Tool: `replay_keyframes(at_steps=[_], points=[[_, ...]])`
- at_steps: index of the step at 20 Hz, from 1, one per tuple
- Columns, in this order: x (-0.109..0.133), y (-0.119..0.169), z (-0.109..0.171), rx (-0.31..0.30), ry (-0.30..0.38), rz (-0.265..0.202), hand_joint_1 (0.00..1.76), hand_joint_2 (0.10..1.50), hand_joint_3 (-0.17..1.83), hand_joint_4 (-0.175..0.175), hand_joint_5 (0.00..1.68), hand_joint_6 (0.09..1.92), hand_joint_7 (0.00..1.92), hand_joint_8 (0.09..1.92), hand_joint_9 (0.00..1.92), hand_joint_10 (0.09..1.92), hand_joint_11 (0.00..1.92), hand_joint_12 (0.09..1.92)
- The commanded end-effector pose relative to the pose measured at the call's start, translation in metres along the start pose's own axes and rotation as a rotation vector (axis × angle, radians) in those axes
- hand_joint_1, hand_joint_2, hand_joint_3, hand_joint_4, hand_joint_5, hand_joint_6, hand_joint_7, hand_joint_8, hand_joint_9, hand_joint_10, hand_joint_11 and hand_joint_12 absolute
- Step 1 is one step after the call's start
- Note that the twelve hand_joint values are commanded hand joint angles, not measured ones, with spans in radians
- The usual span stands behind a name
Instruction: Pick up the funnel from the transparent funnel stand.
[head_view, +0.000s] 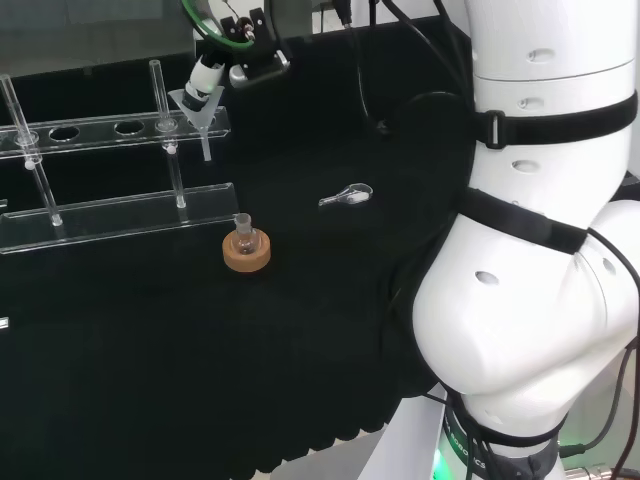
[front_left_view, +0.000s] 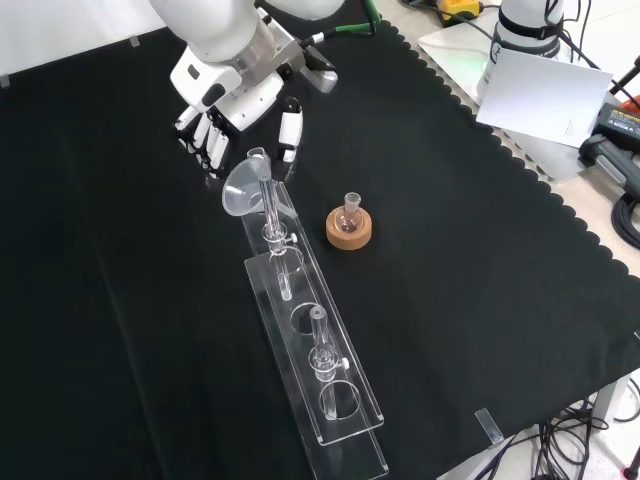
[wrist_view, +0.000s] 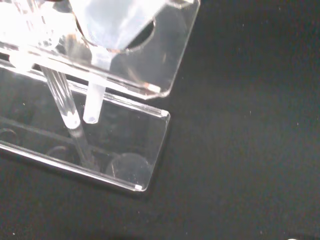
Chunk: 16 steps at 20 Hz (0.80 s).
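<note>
nearest me in the front view, the transparent funnel stand (front_left_view: 335, 425) runs up the cloth as two clear shelves on posts; taking it as landmark; just beside its far half, to the right, a small flask on a cork ring (front_left_view: 350, 230) stands apart from it; at the stand's far end the funnel (front_left_view: 247, 183) sits tilted, its stem down through the end hole of the top shelf, as the wrist view confirms (wrist_view: 95, 102); beyond that end the hand (front_left_view: 215, 125) hangs.

risks, as i judge them: the stem is not yet clear of the hole, so a sideways pull would catch it on the shelf and drag or tip the stand; a swing towards the flask could knock it off the ring.

pose: hand comes down from above the stand's far end; fingers and thumb half open, clear of the funnel's rim.
</note>
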<state>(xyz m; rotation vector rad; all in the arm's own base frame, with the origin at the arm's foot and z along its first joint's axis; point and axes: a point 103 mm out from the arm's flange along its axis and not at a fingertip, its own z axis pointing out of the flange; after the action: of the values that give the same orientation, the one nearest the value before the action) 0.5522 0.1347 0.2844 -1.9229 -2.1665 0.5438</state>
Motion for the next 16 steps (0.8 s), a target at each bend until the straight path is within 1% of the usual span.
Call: replay_keyframes(at_steps=[1,3,4,5,7,8,9,10,11,12,14,16], points=[[0.003,-0.010,-0.010,-0.028,-0.009,-0.002,0.67,0.72,0.04,-0.018,0.66,0.09,0.81,0.64,0.53,0.61,0.00,1.29],[0.001,-0.017,-0.013,-0.034,-0.009,-0.007,0.67,0.72,0.04,-0.018,0.66,0.09,0.82,0.65,0.54,0.61,0.00,1.29],[-0.002,-0.020,-0.015,-0.021,-0.006,-0.011,0.67,0.72,0.04,-0.018,0.64,0.09,0.79,0.64,0.53,0.60,0.00,1.29],[-0.005,-0.023,-0.016,-0.010,-0.008,-0.018,0.66,0.72,0.04,-0.014,0.57,0.09,0.70,0.62,0.48,0.60,0.00,1.29],[-0.007,-0.028,-0.018,0.005,-0.016,-0.021,0.61,0.70,0.03,-0.010,0.30,0.09,0.40,0.55,0.24,0.66,0.00,1.24],[-0.009,-0.030,-0.019,0.011,-0.019,-0.022,0.59,0.69,0.03,-0.010,0.18,0.09,0.24,0.53,0.13,0.65,0.00,1.20],[-0.011,-0.032,-0.019,0.029,-0.026,-0.020,0.58,0.68,0.02,-0.010,0.09,0.09,0.13,0.44,0.07,0.54,0.00,1.16],[-0.012,-0.034,-0.018,0.039,-0.026,-0.019,0.56,0.67,0.02,-0.010,0.05,0.09,0.07,0.27,0.03,0.32,0.00,1.08],[-0.012,-0.035,-0.016,0.053,-0.028,-0.018,0.54,0.66,0.01,-0.007,0.02,0.09,0.03,0.14,0.01,0.17,0.00,0.98],[-0.012,-0.036,-0.014,0.059,-0.034,-0.018,0.52,0.65,0.00,-0.003,0.01,0.09,0.01,0.09,0.01,0.09,0.00,0.91],[-0.010,-0.035,-0.009,0.061,-0.039,-0.017,0.51,0.64,0.00,0.006,0.00,0.09,0.00,0.09,0.00,0.09,0.00,0.80],[-0.007,-0.034,-0.005,0.061,-0.044,-0.020,0.50,0.63,0.00,0.011,0.00,0.09,0.00,0.09,0.00,0.09,0.00,0.76]])
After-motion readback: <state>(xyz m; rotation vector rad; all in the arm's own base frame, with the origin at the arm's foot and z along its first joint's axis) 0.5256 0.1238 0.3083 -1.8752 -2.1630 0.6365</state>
